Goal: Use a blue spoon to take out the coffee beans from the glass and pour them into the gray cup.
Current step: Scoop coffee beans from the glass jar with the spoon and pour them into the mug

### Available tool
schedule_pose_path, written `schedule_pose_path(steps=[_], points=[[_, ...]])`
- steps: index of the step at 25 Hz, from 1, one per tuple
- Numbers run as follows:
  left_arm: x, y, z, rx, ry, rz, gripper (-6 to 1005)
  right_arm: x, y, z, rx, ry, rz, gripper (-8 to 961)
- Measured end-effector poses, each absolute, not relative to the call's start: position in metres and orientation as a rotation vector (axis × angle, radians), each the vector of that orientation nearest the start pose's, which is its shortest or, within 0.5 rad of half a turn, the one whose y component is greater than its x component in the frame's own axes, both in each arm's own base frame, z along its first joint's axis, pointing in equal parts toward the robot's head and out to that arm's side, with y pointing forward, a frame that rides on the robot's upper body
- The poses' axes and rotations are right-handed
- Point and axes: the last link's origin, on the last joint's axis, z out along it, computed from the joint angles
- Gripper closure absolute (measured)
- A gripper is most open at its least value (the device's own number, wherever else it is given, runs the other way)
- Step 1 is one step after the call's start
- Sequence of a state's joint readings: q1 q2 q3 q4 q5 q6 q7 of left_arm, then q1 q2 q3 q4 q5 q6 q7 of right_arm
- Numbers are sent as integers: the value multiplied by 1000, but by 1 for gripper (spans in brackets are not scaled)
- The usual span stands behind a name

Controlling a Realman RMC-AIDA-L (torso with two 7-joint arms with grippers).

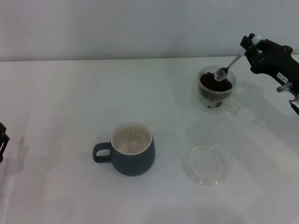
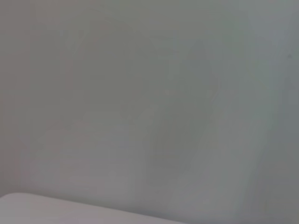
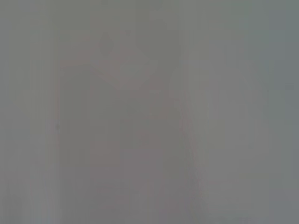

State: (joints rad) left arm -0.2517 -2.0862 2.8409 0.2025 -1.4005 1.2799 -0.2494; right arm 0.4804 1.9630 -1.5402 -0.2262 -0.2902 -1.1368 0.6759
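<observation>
One spoon [image 1: 227,68] gripped in R gripper [image 1: 250,46], bowl in glass [image 1: 216,88] w/ beans [image 1: 216,86], table's [image 1: 70,93] far right. Cup [image 1: 132,154] near front-center. L gripper [image 1: 2,140] at left edge, jaws: can't tell.

dark blue-gray cup [image 1: 133,156], cream inside; dark brown beans [image 1: 216,85]; clear glass [image 1: 216,88]; silver spoon [image 1: 228,67].

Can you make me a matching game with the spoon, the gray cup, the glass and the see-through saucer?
Things:
1. blue spoon
2. gray cup
3. glass
4. clear saucer

States:
A. lies flat, with nothing on it
B. holds dark coffee beans
C. cream inside, with no beans
D. held by the right gripper, bowl dipping into the glass

Pairs: 1-D, 2-C, 3-B, 4-A
</observation>
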Motion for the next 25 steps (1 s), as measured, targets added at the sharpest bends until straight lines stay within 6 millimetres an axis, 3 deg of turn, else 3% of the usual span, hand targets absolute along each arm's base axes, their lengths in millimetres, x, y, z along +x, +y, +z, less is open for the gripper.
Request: schedule_pose_path(steps=[11, 25], points=[[-365, 254, -30, -1492, -782, -744, 211, 307, 371, 15, -1882, 594, 844, 807], [-366, 254, -30, -1492, -782, -742, 212, 314, 363, 1, -1845, 734, 864, 807]])
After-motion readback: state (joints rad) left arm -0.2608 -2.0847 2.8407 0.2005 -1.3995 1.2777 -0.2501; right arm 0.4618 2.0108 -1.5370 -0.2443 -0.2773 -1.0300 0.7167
